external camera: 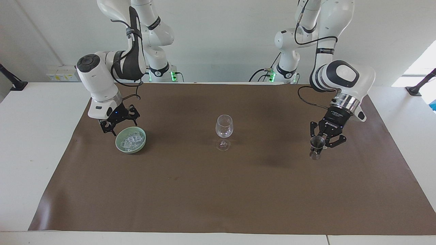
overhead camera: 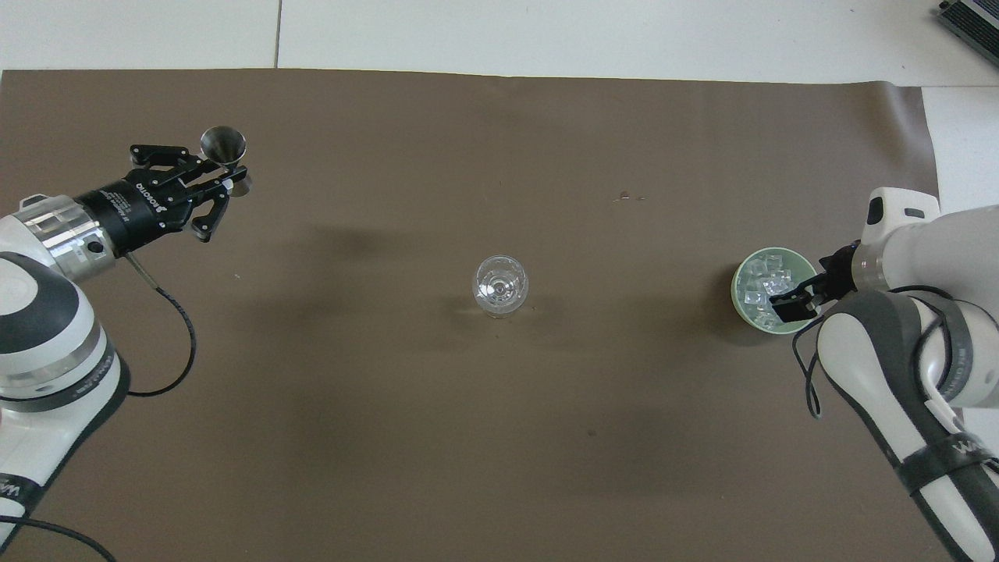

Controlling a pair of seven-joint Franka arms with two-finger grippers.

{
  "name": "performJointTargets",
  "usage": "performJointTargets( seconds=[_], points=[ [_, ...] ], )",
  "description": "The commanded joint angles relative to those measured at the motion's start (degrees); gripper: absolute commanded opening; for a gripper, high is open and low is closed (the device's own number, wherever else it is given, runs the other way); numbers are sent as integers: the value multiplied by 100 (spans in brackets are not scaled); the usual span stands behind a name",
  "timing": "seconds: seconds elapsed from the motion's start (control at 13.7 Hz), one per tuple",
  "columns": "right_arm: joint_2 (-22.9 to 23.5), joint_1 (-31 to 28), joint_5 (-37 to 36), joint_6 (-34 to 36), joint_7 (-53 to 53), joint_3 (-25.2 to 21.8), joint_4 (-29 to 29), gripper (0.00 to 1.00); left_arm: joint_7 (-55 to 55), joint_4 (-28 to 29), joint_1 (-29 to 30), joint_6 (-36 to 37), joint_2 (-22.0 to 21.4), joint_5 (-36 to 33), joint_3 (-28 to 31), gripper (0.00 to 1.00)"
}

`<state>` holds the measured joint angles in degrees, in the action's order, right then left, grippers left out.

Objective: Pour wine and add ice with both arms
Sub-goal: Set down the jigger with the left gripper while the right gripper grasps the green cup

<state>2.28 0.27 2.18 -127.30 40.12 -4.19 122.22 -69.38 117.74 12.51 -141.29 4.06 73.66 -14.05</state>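
Left gripper (external camera: 319,145) clamped on steel jigger (external camera: 316,149), high over the mat (external camera: 238,190): set it down upright before releasing. Right gripper (external camera: 117,127) spread wide at bowl (external camera: 119,141) rim; ice (external camera: 131,140) just below its fingertips. Centre over one cube, descend straight. Wine glass (external camera: 224,126) well apart from both.

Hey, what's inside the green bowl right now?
The bowl holds a heap of clear ice cubes. In the overhead view the right gripper, open above the rim, covers some cubes nearest the robots. The bowl's bottom under the heap is hidden.
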Motion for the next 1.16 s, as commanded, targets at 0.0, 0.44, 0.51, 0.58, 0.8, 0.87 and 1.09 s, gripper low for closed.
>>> performJointTargets(
  seconds=[0.0, 0.44, 0.51, 0.58, 0.8, 0.87, 1.09],
  points=[
    [158, -79, 186, -137, 224, 50, 21, 100, -830, -549, 497, 1126, 103, -941, 7, 0],
    [343, -185, 186, -357, 567, 50, 135, 81, -1016, -577, 1120, 2779, 304, -1186, 51, 0],
    [369, -176, 186, -383, 550, 50, 135, 75, -920, -629, 1435, 3087, 488, -1379, 51, 0],
    [413, -185, 186, -383, 550, 50, 135, 73, -510, -656, 1586, 3229, 621, -1520, 43, 0],
    [474, -194, 204, -383, 532, 50, 135, 63, 661, -86, 1903, 3292, 640, -1102, 43, 0],
    [501, -194, 282, -383, 541, 50, 144, 63, 785, 124, 1930, 3257, 640, -812, 51, 0],
    [510, -211, 397, -383, 541, 41, 153, 61, 2294, 915, 2158, 3266, 490, 127, 60, 0]
  ],
)
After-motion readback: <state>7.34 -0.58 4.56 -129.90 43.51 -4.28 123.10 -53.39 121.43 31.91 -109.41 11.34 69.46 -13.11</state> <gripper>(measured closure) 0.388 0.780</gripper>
